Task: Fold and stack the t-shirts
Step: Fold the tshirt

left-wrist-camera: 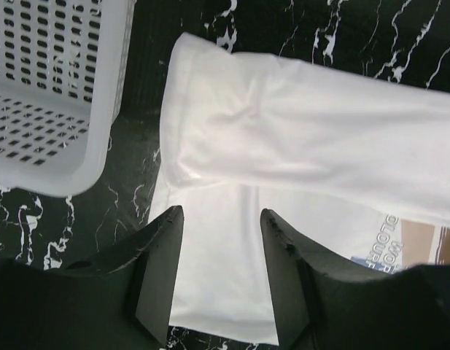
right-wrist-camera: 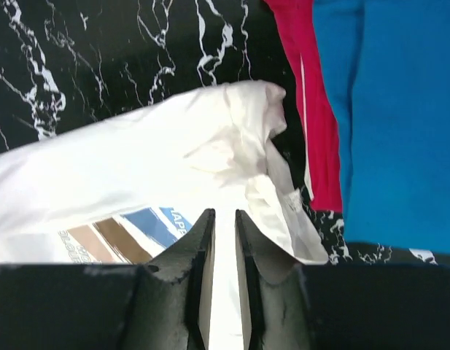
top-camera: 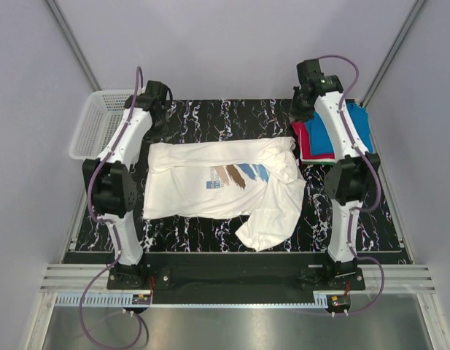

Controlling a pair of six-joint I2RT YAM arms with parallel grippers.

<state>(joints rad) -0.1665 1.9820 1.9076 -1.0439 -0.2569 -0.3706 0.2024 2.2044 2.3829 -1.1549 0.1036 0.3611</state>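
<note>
**White tee half-folded at mid-table, both grippers off it**

The white tee (top-camera: pixel 217 186) lies flat at the centre of the black marbled table (top-camera: pixel 210 117), print facing up; its 12 o'clock edge is doubled back over the body, and a loose flap trails toward 5 o'clock. The left gripper (left-wrist-camera: pixel 221 219) hovers over the tee's 10 o'clock corner, jaws well apart with nothing between them; the basket (left-wrist-camera: pixel 49 87) stands just beside that corner, at 10 o'clock on the table. The right gripper (right-wrist-camera: pixel 224 215) hangs over the tee's 2 o'clock corner, jaws parted by a narrow slit and holding nothing; the cloth shows below the gap. At 2 o'clock, a blue tee (right-wrist-camera: pixel 400 109) lies folded on top of a red tee (right-wrist-camera: pixel 312 109), just beside the white one.
</note>
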